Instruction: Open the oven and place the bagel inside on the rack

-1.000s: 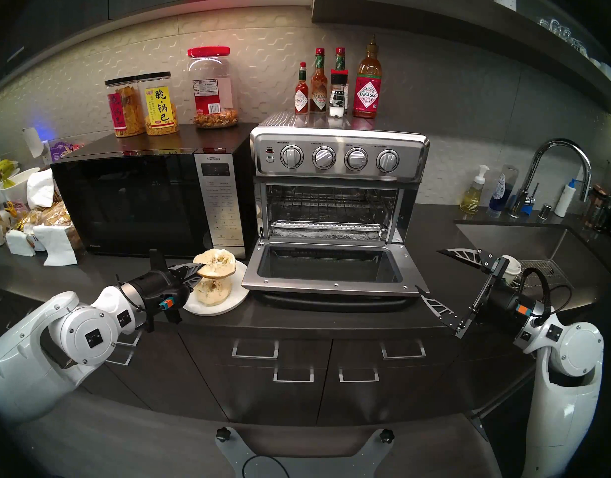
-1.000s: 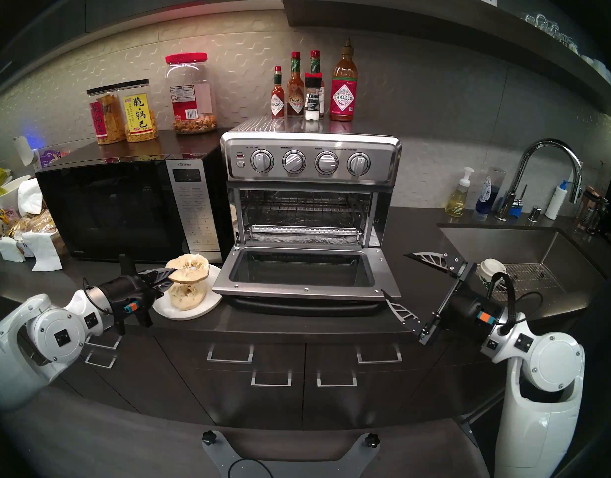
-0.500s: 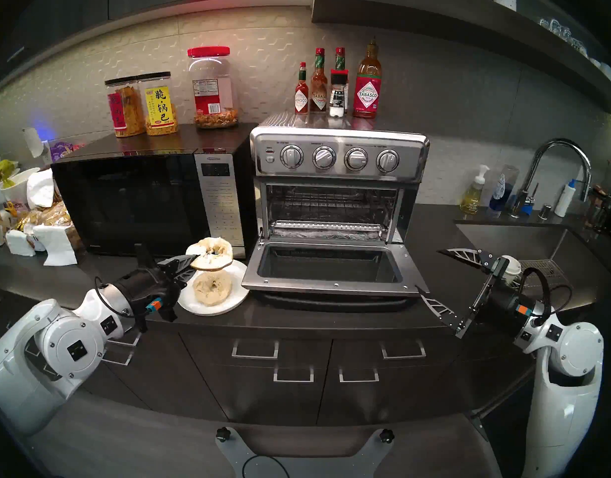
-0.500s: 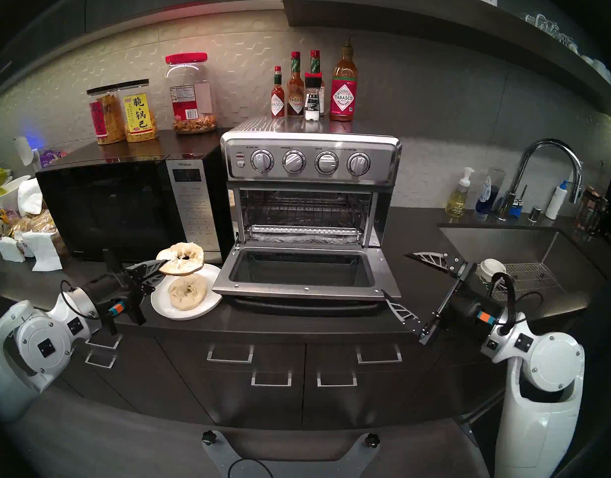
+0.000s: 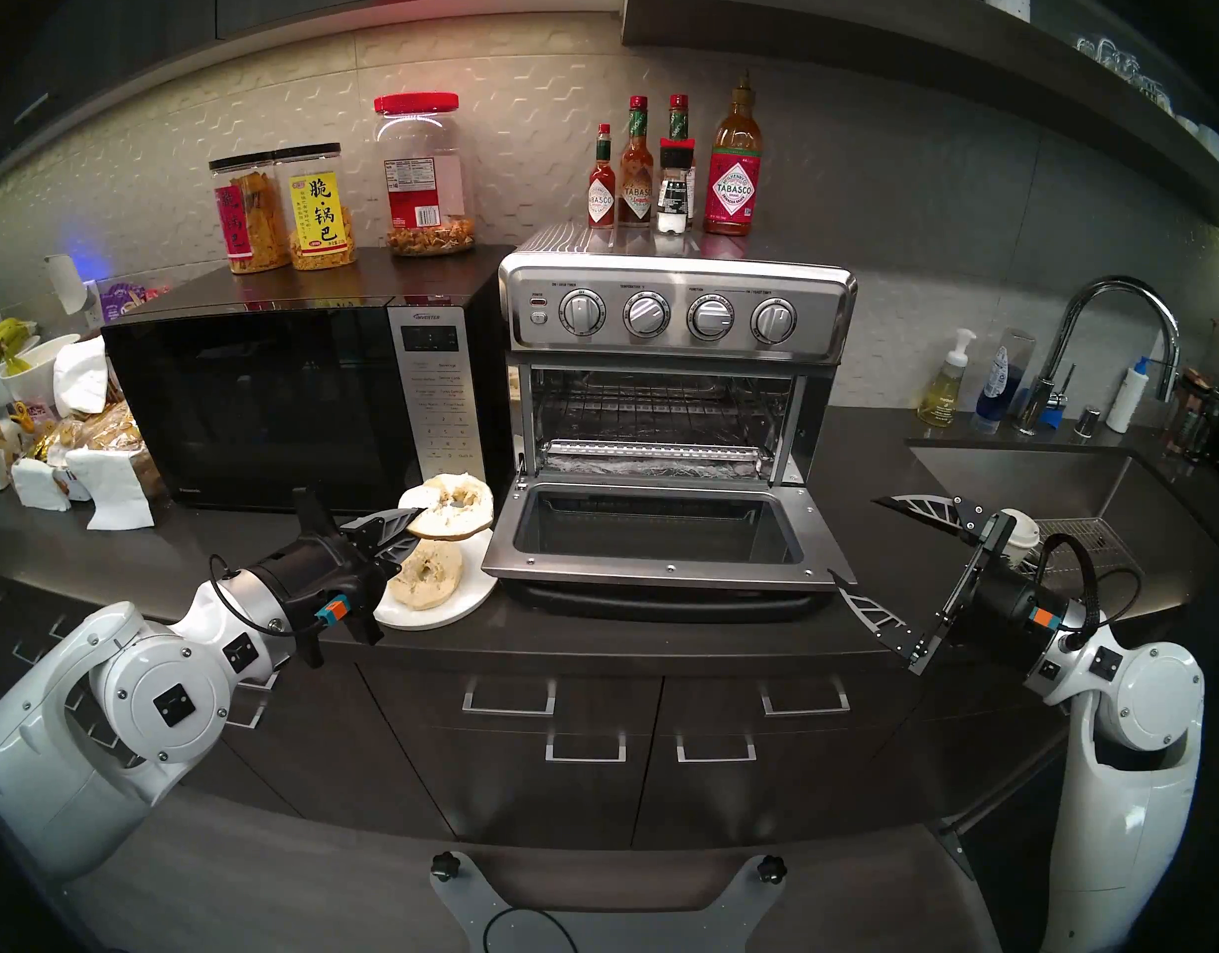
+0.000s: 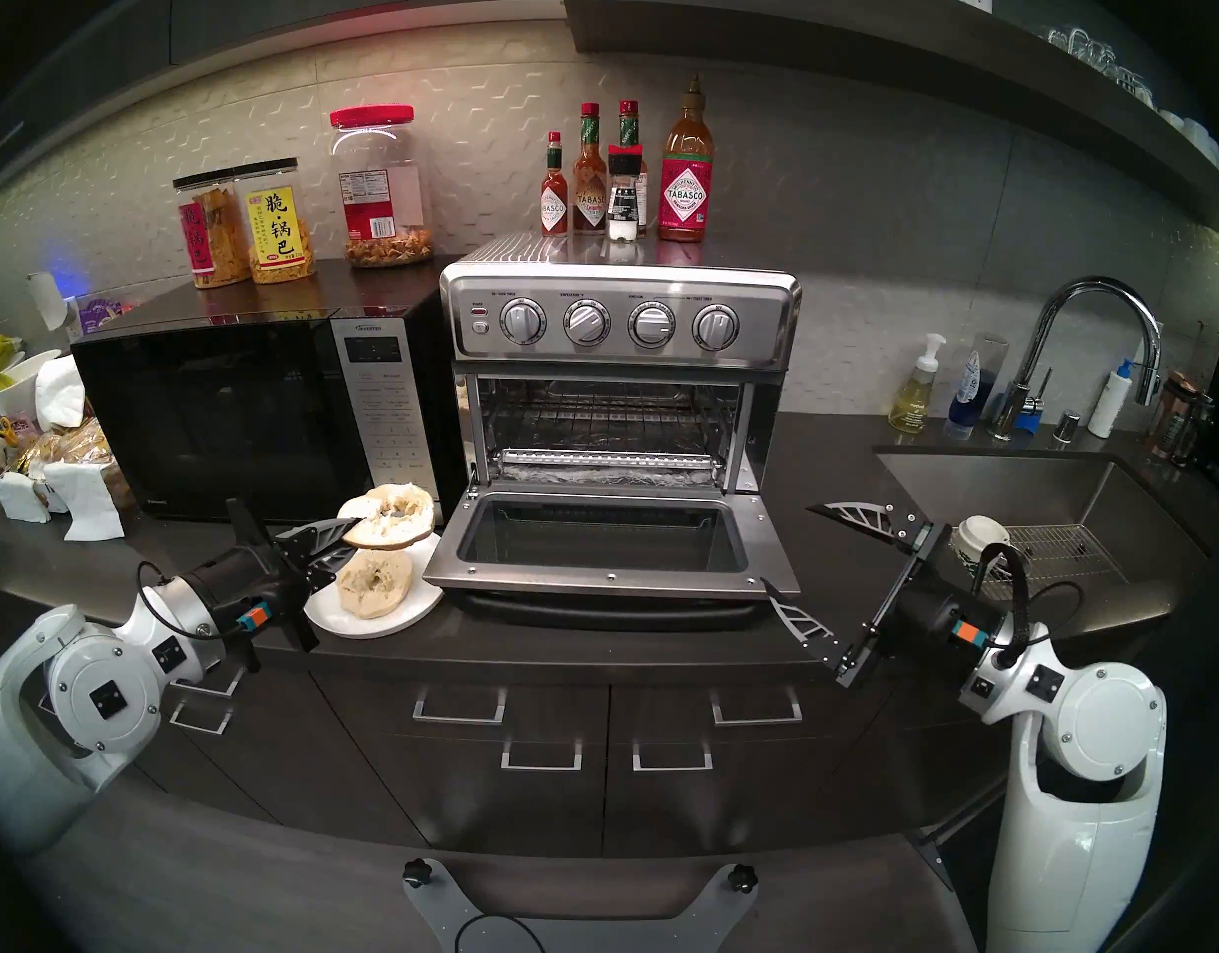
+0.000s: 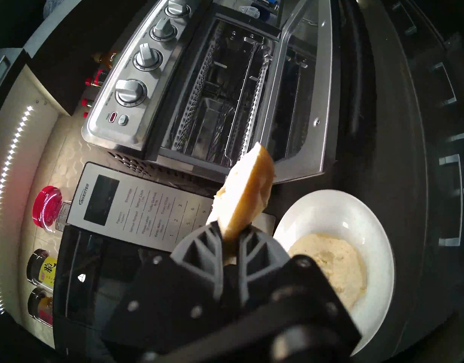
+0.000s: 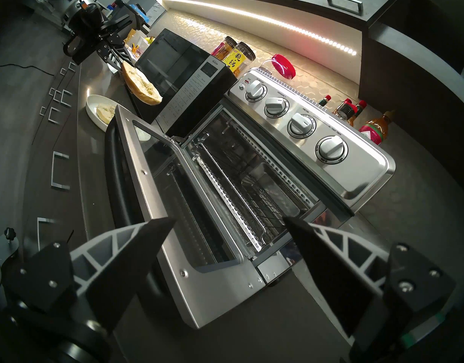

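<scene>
Left of centre in the head view, the left gripper [image 5: 409, 533] pinches one bagel half [image 5: 448, 505] clear of the plate [image 5: 455, 604], presumably bound for the open oven [image 5: 668, 394], while the right gripper [image 5: 868, 553] waits spread empty.

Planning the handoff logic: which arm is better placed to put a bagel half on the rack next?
Left. The left gripper is already shut on the upper bagel half, beside the open oven. The right gripper is open and empty, past the door's far corner.
</scene>
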Available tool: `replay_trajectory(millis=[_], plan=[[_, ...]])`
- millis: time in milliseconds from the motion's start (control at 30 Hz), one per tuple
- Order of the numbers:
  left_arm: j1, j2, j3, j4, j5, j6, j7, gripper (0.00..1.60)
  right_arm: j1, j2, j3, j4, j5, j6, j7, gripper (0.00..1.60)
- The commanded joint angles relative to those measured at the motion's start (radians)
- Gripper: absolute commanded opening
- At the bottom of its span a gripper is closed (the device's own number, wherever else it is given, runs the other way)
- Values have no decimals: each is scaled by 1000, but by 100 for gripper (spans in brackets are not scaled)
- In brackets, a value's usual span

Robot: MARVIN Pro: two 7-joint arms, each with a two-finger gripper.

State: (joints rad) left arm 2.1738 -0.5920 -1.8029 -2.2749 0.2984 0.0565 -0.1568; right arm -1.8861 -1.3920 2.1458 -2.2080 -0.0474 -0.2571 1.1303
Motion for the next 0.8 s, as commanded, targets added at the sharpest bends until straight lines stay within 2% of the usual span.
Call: replay_trajectory(millis=[0, 133, 467, 767], plan=[[-94, 18, 22, 1, -14, 7, 12, 0, 6, 1, -2, -12, 9, 2, 1, 160], [-128, 25, 45, 4, -21, 17, 9, 0, 6, 1, -2, -12, 9, 2, 1, 160], [-249, 58, 161, 30, -47, 31, 23, 0, 6, 1, -2, -11, 9, 1, 1, 160], [-342, 39, 259, 47, -46, 33, 23, 0, 6, 1, -2, -11, 8, 1, 1, 160]])
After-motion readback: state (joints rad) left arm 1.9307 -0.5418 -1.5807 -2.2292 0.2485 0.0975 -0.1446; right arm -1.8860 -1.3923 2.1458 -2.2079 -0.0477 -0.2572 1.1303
